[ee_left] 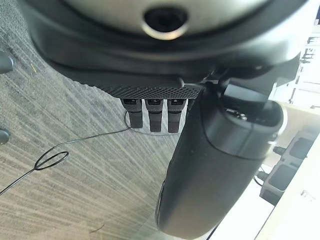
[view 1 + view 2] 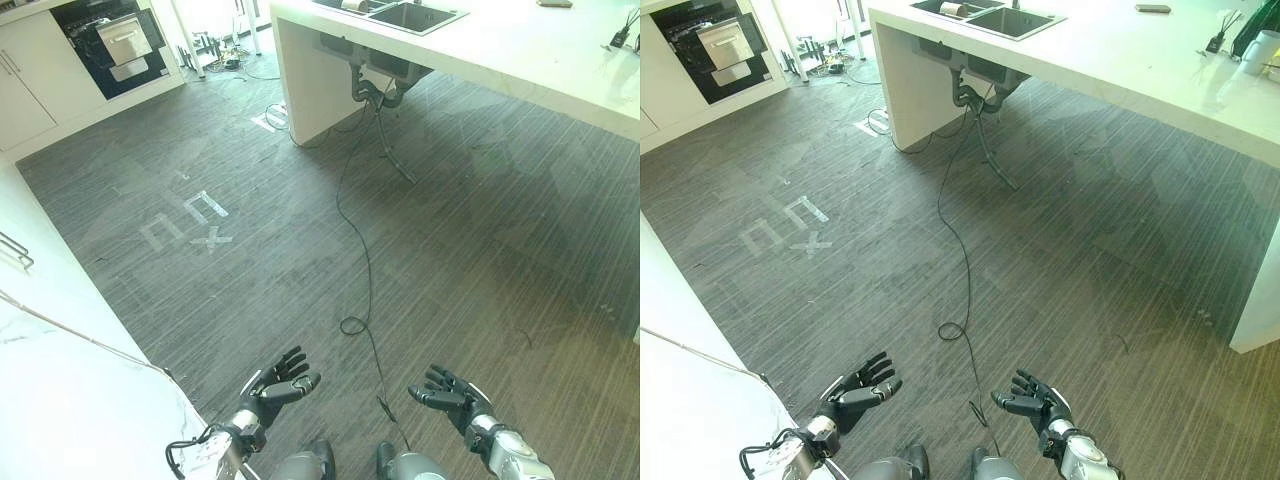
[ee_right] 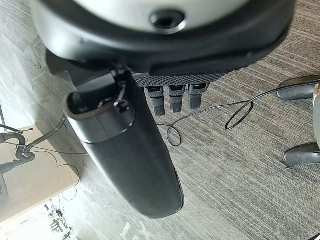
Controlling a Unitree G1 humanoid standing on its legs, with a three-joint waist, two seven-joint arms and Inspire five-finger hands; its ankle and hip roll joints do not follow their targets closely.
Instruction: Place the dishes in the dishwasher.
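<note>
The dishwasher (image 2: 115,45) stands open in the cabinet run at the far left, a pale rack pulled partly out of its dark cavity. A roundish pale item (image 2: 953,9) lies in the sink (image 2: 405,15) of the white island; I cannot tell what it is. My left hand (image 2: 280,385) and right hand (image 2: 445,392) hover low over the grey carpet, far from both. Each hand is open with straight fingers and holds nothing. The wrist views show the same: left hand (image 1: 220,165) and right hand (image 3: 130,160) over bare floor.
The white island counter (image 2: 520,50) runs across the upper right, with a dark flat object (image 2: 1152,8) and a white cup (image 2: 1262,50) on it. A white counter (image 2: 60,400) borders my left. Tape marks (image 2: 190,222) lie on the wide carpet between me and the dishwasher.
</note>
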